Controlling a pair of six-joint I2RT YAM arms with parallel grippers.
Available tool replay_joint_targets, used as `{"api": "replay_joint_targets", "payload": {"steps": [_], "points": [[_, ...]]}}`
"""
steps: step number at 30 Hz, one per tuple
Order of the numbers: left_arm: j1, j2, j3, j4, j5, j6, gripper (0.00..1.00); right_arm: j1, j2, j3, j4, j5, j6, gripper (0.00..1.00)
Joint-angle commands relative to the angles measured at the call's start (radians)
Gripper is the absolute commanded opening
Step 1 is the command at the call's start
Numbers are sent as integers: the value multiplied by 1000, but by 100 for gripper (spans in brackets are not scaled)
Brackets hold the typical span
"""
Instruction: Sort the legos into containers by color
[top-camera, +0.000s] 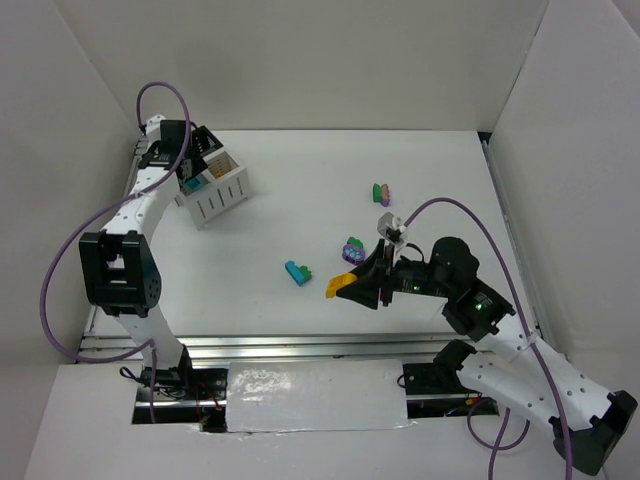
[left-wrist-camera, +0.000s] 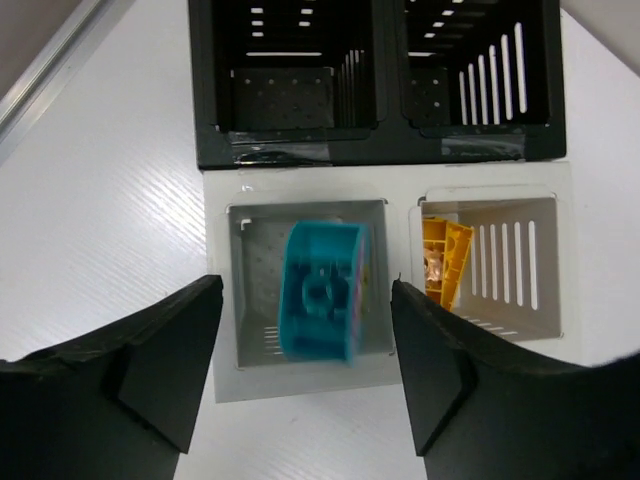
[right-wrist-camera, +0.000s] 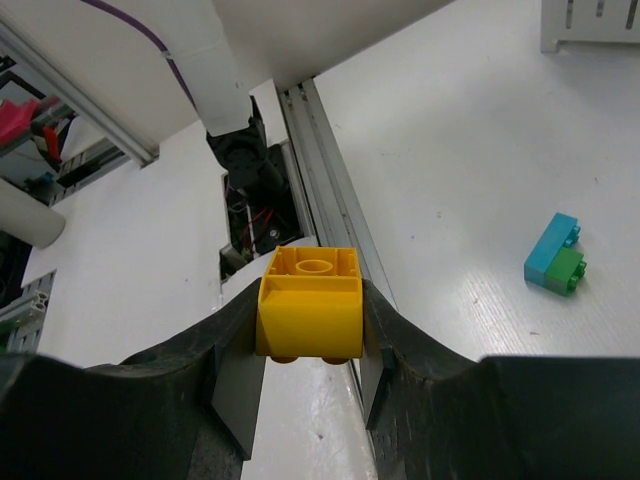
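left gripper (left-wrist-camera: 307, 300) jaws apart over white bin (left-wrist-camera: 400, 205) at table's (top-camera: 300, 180) far-left corner; teal brick (left-wrist-camera: 322, 290) loose in one compartment, yellow piece (left-wrist-camera: 445, 262) in the next | right gripper (right-wrist-camera: 310, 325) clamped on yellow brick (right-wrist-camera: 310, 295) by the near edge | bin lies diagonally far-left of it (left gripper is nearer)

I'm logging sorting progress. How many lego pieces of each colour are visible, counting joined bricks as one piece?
teal lego: 1
teal-and-green lego: 1
yellow-orange lego: 2
purple-and-green lego: 1
green-and-pink lego: 1
Total: 6
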Motion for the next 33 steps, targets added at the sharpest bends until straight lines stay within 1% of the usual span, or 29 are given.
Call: {"api": "replay_joint_targets", "payload": {"steps": [1,2,3,4,6,9,11,13,14,15,16,17,18,19,20,21,22,23,24,25,26,27,29,30,31,33], "points": [[3,-18,5,57,31,-4,83,6,9,1,2,-19,-12,0],[3,-21,9,53,33,1,91,4,12,3,2,-19,-12,0],[3,-24,18,50,32,4,93,9,17,1,2,-18,-14,0],[3,-29,24,44,30,1,100,7,20,3,2,-18,-14,0],[3,-33,38,25,30,1,100,7,27,6,2,-11,-9,0],[3,-59,64,-25,22,-11,100,7,58,18,-10,51,9,0],[3,-107,67,-42,42,-16,100,9,90,50,-26,128,31,0],[-3,-165,78,-102,73,-26,100,9,155,93,-35,200,55,0],[-15,-193,86,-133,85,-39,99,9,179,110,-27,314,113,0],[-22,-223,83,-177,91,-43,98,9,243,129,-4,373,141,0],[-23,-306,69,-193,96,-54,99,9,286,176,16,410,163,0],[-23,-356,13,-194,116,-65,99,12,393,211,33,448,164,0],[-23,-404,-15,-196,123,-63,99,16,453,262,28,479,166,0],[-22,-503,-78,-212,145,-54,99,35,519,378,20,539,149,0],[-22,-551,-109,-213,168,-33,100,47,652,441,4,574,137,0],[-22,-590,-132,-223,183,-14,100,55,717,583,-12,611,126,0],[-23,-665,-188,-248,191,19,99,65,788,662,-29,639,108,0],[-22,-700,-219,-254,218,41,100,70,925,734,-61,680,100,0],[-22,-760,-248,-260,222,62,100,73,989,885,-78,702,100,0],[-20,-788,-294,-288,219,82,100,73,1056,967,-96,711,91,0],[-20,-817,-319,-300,199,90,99,76,1175,1038,-133,743,91,0],[-19,-881,-371,-286,200,114,100,76,1227,1166,-142,746,88,0],[-17,-943,-422,-277,174,122,99,78,1363,1301,-132,748,82,0],[-16,-1002,-451,-259,183,136,100,78,1397,1327,-115,733,63,0],[-16,-1030,-512,-209,202,144,99,84,1447,1342,-45,711,42,0],[-16,-1096,-572,-164,257,148,99,90,1474,1321,58,687,0,0]]}}
